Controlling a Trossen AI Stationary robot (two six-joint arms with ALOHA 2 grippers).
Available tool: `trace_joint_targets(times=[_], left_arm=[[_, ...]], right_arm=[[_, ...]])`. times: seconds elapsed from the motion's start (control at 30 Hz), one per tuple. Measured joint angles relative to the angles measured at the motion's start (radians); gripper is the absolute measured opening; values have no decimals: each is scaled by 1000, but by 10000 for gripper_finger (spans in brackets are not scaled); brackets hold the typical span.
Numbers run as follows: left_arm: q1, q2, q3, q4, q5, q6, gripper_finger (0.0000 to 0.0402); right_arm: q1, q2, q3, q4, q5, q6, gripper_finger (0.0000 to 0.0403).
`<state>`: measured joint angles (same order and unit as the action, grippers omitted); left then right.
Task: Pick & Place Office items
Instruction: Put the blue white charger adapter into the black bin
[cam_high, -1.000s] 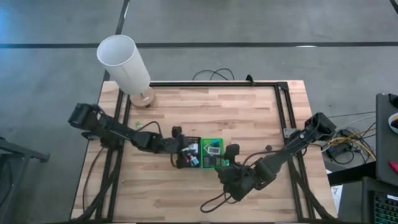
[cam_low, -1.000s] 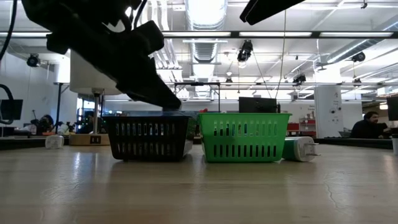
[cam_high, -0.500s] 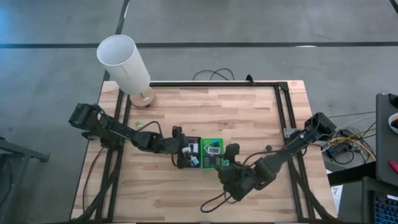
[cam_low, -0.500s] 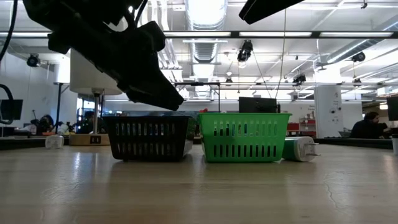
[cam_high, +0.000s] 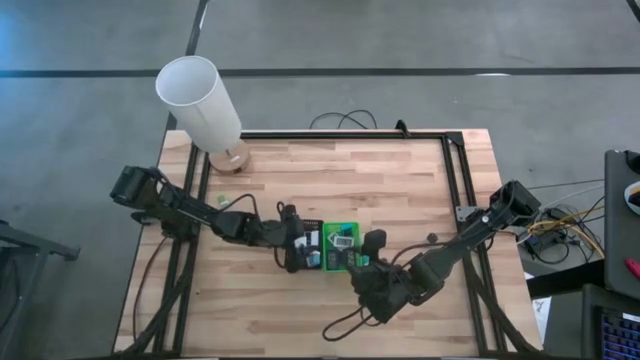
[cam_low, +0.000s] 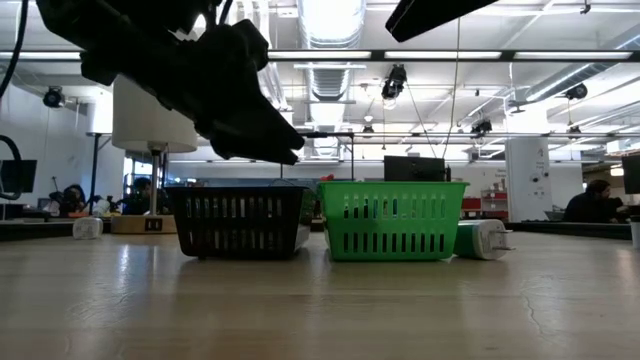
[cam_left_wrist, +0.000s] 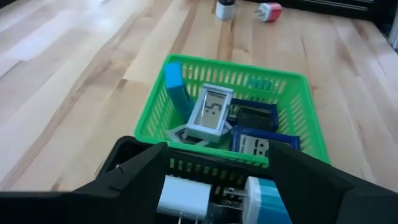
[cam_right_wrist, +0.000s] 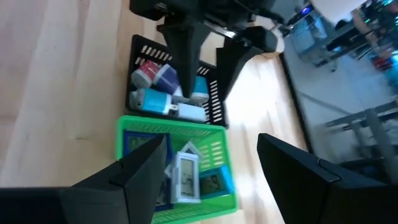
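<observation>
Tall white cylinder lamp (cam_high: 200, 100) on a round wooden base stands at the far left corner of the light wooden slatted bench (cam_high: 400, 190). A small pale item (cam_high: 222, 200) lies on the bench just near of the lamp base.

Left gripper (cam_high: 297, 252) hangs directly over the black slotted plastic basket (cam_low: 240, 222) at bench centre. Its fingers (cam_left_wrist: 134, 171) stand apart with nothing between them; it holds nothing. Inside the black basket lie small office items: a white plug-shaped block (cam_left_wrist: 183, 196), a teal-and-white block (cam_left_wrist: 264, 199), and, in the right wrist view, a red-and-white piece (cam_right_wrist: 147, 73) and a purple one (cam_right_wrist: 165, 78).

Touching the black basket's right side is the green slotted plastic basket (cam_low: 390, 220). It contains a white-framed small digital clock (cam_left_wrist: 210, 113), dark blue-framed displays (cam_left_wrist: 255, 142) and a blue upright block (cam_left_wrist: 175, 81).

A green-and-white cylindrical item (cam_low: 482, 239) lies on its side on the bench just right of the green basket. Farther right on the bench are a small black-and-white piece (cam_left_wrist: 224, 9) and a pink plug-like piece (cam_left_wrist: 268, 11).

Right gripper (cam_high: 366, 262) hovers near and right of the green basket, fingers (cam_right_wrist: 140, 171) spread, empty.
</observation>
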<state>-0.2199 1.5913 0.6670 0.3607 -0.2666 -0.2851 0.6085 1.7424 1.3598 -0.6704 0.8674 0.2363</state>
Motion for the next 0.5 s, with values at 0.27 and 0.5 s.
trace_joint_targets(times=[0.27,0.5], left_arm=[[2,0,0,-2,5,122,284],[3,0,-1,-2,-1,239,284]], right_arm=[[77,-50,50,-453,45,288,249],[401,-191,-134,-725,269,1013,249]])
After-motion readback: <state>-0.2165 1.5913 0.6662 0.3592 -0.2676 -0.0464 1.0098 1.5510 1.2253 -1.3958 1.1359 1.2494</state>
